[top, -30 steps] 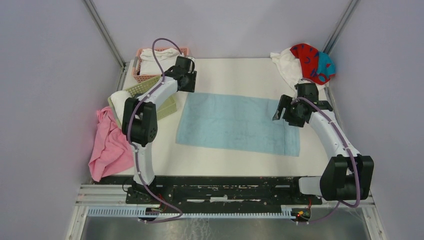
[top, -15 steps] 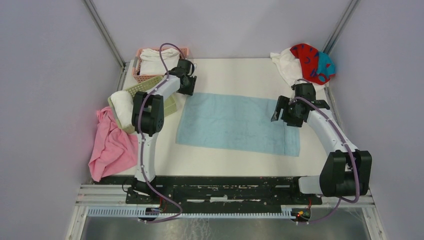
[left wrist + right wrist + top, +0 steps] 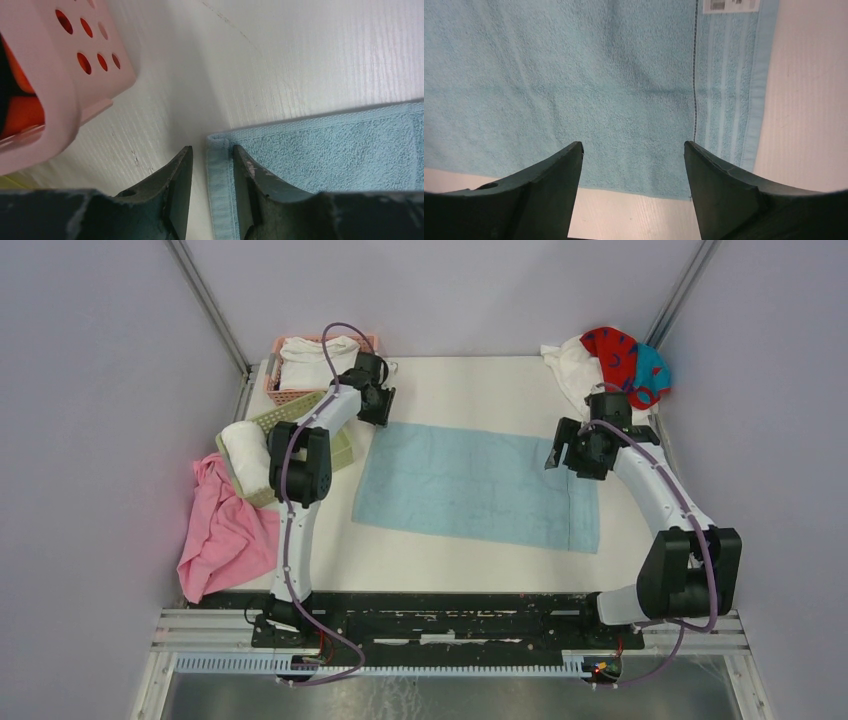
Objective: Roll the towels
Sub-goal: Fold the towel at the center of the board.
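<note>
Left gripper (image 3: 210, 152) astride a corner of the light blue towel (image 3: 470, 485); right gripper (image 3: 633, 145) spread wide over its other end.
Left gripper: fingers narrowly parted, one on each side of the hem at the towel's far-left corner; inner finger against the pile, a strip of table (image 3: 470, 380) showing between outer finger and hem; nothing pinched. Light blue towel: flat, unrolled, mid-table, long side running left to right. Right gripper: over the striped band and sewn label at the towel's right end, holding nothing. Pink basket (image 3: 75, 75): just beside the left gripper, white bundle (image 3: 305, 350) inside. Green basket (image 3: 335, 450): next to it, holding a rolled white cloth (image 3: 245, 450). Red towel (image 3: 615, 355), teal-blue marks: heaped at the far-right corner, touching a white towel (image 3: 570, 365). Pink cloth (image 3: 225, 530): crumpled at the table's left edge.
</note>
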{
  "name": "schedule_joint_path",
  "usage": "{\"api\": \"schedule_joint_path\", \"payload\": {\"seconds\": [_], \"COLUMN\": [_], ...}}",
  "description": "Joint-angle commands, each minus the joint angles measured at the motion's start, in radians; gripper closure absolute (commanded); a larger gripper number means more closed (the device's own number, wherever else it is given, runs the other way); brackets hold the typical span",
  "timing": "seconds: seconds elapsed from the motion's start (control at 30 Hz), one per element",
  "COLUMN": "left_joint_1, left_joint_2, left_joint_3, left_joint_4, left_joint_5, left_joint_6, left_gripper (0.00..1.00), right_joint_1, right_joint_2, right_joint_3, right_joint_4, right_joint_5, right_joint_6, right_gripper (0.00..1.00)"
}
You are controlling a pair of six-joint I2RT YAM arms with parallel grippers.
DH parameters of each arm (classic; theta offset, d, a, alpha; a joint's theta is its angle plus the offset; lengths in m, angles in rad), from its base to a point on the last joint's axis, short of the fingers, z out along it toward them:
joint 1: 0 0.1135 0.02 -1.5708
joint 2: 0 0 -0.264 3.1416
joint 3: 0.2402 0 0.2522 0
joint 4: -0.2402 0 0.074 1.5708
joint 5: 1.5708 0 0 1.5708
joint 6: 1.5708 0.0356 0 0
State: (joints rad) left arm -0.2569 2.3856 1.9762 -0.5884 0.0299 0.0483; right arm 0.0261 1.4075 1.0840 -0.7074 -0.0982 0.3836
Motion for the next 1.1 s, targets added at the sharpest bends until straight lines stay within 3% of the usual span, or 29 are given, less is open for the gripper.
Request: {"api": "schedule_joint_path", "payload": {"seconds": [0.0, 0.13, 0.43, 0.73, 1.07], "left_joint_1": [0.006, 0.013, 0.012, 0.012, 0.013], "left_joint_2": [0.097, 0.115, 0.126, 0.128, 0.123], "left_joint_3": [0.007, 0.014, 0.036, 0.048, 0.046], "left_joint_4": [-0.092, -0.106, -0.115, -0.142, -0.152], "left_joint_5": [0.099, 0.13, 0.169, 0.162, 0.145], "left_joint_6": [0.044, 0.042, 0.045, 0.057, 0.068], "left_gripper": [0.61, 0.7, 0.81, 0.97, 0.97], "right_joint_1": [0.004, 0.003, -0.021, -0.08, -0.153], "right_joint_2": [0.034, 0.121, 0.302, 0.526, 0.671], "right_joint_3": [0.1, 0.177, 0.319, 0.48, 0.616], "right_joint_4": [0.031, 0.034, 0.019, -0.011, -0.078], "right_joint_5": [0.058, 0.053, 0.004, 0.015, 0.032], "right_joint_6": [-0.025, -0.104, -0.444, -0.524, -0.636], "right_gripper": [0.19, 0.2, 0.24, 0.32, 0.45]}}
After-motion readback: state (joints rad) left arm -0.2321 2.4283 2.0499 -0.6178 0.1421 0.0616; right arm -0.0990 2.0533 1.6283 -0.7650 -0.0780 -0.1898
